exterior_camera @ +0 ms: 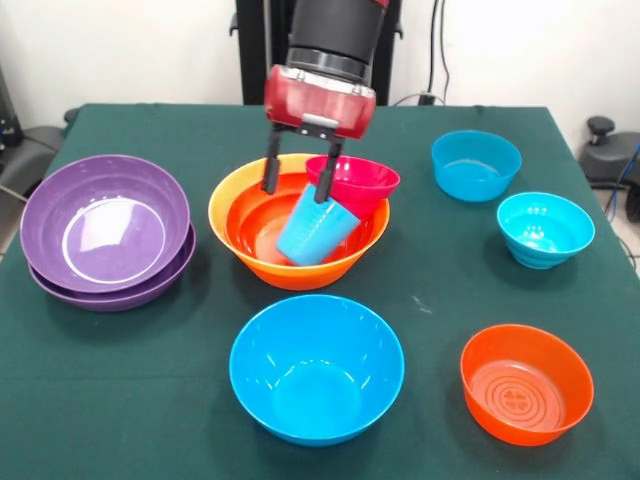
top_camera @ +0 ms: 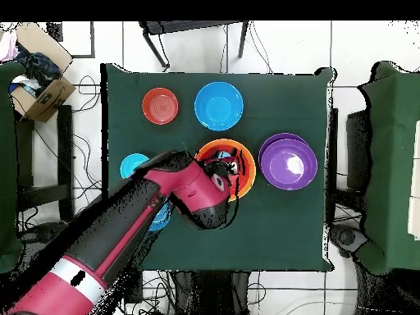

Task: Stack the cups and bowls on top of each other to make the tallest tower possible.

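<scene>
front view: you have the gripper [exterior_camera: 297,172] open over the orange bowl [exterior_camera: 232,205], fingers straddling the tilted light blue cup [exterior_camera: 315,228], magenta bowl [exterior_camera: 355,180] just beside. next, judge a squarer seat. overhead view: arm [top_camera: 156,209] hides the cup.

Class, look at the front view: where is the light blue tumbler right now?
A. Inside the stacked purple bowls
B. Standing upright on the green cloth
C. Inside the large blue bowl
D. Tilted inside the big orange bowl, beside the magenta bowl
D: the light blue tumbler leans inside the big orange bowl, next to the magenta bowl.
</scene>
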